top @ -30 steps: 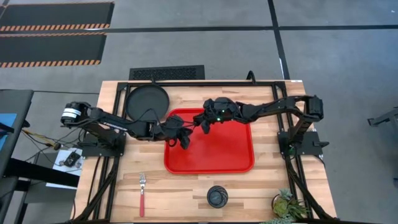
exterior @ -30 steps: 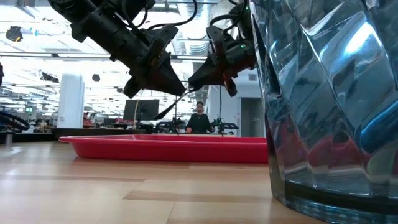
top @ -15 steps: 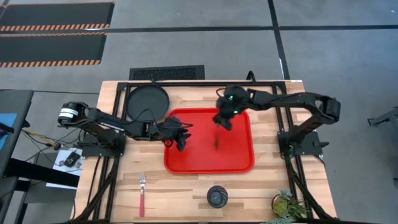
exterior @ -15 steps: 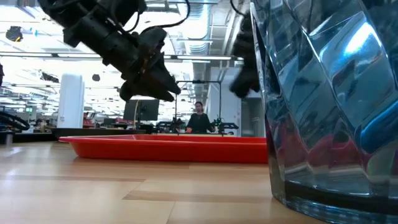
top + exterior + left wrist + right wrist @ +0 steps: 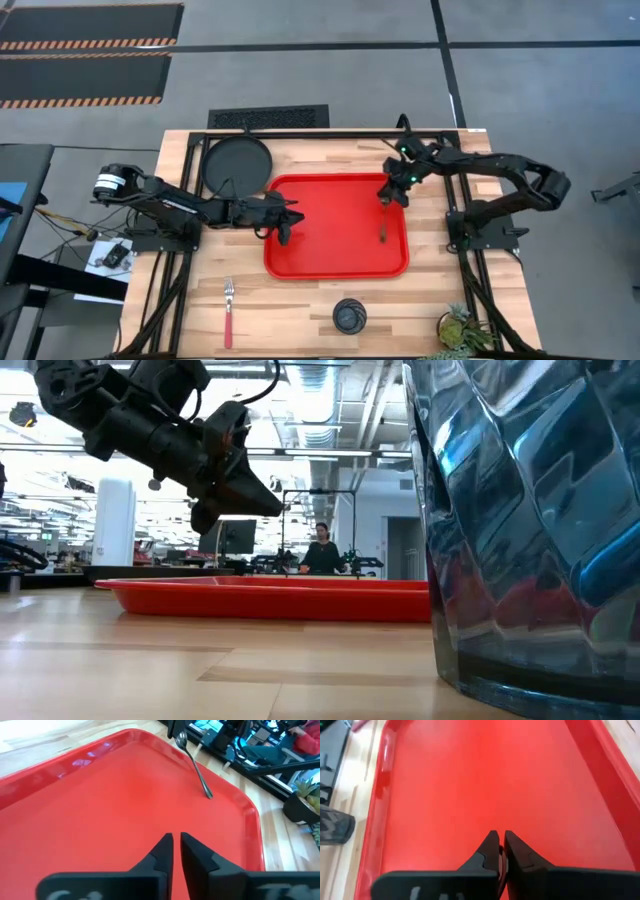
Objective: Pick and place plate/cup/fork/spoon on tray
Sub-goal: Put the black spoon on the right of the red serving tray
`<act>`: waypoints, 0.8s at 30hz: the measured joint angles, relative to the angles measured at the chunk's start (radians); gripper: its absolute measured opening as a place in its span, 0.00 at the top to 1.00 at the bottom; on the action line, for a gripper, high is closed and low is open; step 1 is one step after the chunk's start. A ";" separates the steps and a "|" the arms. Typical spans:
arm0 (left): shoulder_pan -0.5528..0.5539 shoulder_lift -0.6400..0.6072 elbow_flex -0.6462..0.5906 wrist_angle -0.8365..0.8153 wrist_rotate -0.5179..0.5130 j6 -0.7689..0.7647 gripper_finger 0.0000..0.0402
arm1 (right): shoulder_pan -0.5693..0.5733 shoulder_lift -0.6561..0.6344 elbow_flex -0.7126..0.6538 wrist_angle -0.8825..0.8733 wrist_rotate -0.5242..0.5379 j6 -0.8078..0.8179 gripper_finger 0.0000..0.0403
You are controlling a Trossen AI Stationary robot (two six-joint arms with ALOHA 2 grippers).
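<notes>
High view: spoon (image 5: 386,226) dim, over tray (image 5: 330,255).

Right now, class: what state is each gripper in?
Left gripper: fingers shut, holding nothing, over the tray.
Right gripper: fingers shut, holding a utensil, over the tray.

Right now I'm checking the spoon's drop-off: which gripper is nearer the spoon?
Right. The right gripper holds it by its far end at the tray's right side; the left gripper sits across the tray at its left edge.
</notes>
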 joint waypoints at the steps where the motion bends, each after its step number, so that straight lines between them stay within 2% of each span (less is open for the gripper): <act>1: 0.000 0.000 0.000 0.000 0.000 0.003 0.97 | -0.012 0.000 -0.006 -0.001 -0.003 -0.004 0.95; 6: 0.000 0.000 0.000 -0.001 -0.003 0.003 1.00 | -0.030 -0.002 -0.001 0.004 -0.037 -0.015 0.96; 14: 0.000 0.000 0.000 -0.001 -0.016 0.011 1.00 | -0.028 0.001 0.008 -0.099 -0.065 -0.041 0.96; 24: 0.000 0.000 0.000 -0.002 -0.018 0.041 1.00 | -0.018 0.001 0.009 -0.059 0.033 -0.081 0.95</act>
